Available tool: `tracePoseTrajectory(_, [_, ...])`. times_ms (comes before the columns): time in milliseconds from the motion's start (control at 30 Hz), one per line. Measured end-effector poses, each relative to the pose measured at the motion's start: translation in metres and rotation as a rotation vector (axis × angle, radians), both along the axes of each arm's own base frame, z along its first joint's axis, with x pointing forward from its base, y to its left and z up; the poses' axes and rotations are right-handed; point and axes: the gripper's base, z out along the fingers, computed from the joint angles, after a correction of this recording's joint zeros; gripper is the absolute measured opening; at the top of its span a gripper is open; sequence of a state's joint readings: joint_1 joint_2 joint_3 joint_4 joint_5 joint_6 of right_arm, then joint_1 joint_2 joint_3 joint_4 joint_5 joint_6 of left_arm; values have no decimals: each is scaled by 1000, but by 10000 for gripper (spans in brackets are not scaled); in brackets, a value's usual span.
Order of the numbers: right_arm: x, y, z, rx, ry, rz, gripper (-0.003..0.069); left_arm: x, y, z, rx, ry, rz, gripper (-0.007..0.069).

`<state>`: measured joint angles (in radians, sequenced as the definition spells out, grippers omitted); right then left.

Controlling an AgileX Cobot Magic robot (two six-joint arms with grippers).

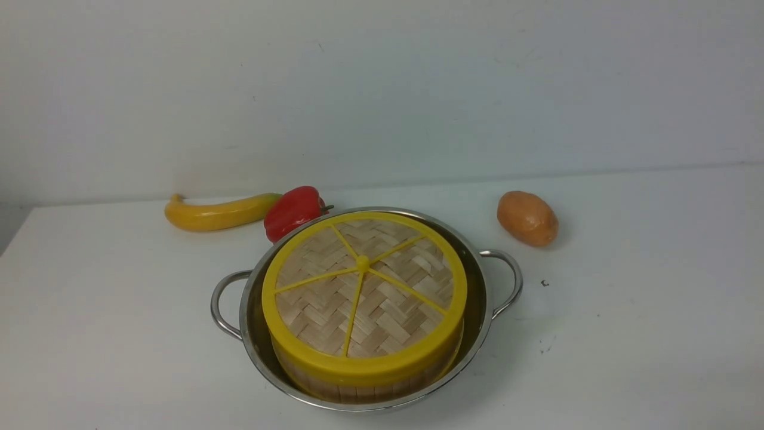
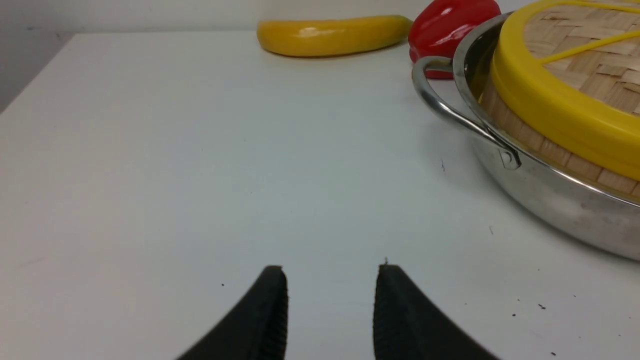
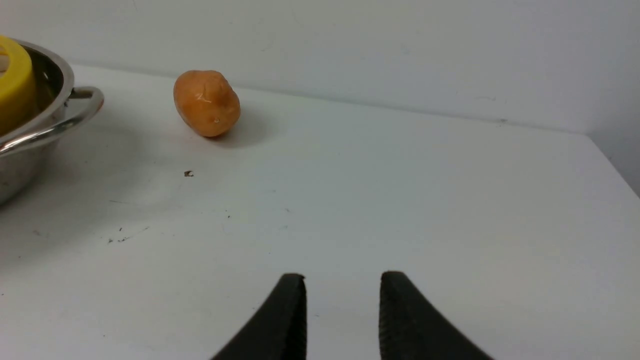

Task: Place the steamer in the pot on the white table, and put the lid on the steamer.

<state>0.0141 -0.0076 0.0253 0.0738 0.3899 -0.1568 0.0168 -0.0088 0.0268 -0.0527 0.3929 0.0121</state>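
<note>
left gripper (image 2: 330, 300): i see its jaws spread with bare tabletop between them, pinching nothing.
right gripper (image 3: 342, 305): jaws parted too, nothing between the black tips.
pot (image 1: 483, 298): sits on the white table (image 1: 119, 334), ahead of my left gripper and off to its right; ahead of my right gripper and off to its left.
steamer (image 1: 358, 391): inside the pot, only its slatted wall showing under the lid.
lid (image 1: 364, 292): lies flat on top of the steamer, well clear of both grippers.
banana (image 1: 218, 213): far ahead of my left gripper, beyond the pot's handle.
red pepper (image 1: 293, 210): just behind the pot, beside the banana.
potato (image 1: 527, 218): ahead of my right gripper, a little to its left, near the pot's handle.
</note>
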Motion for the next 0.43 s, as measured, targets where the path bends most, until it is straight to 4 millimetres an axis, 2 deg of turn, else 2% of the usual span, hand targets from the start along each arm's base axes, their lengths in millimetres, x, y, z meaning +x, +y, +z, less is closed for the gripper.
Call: tracePoseTrajectory(433, [0, 0, 0, 0, 0, 0, 209, 0, 0, 0, 0, 0, 0, 238])
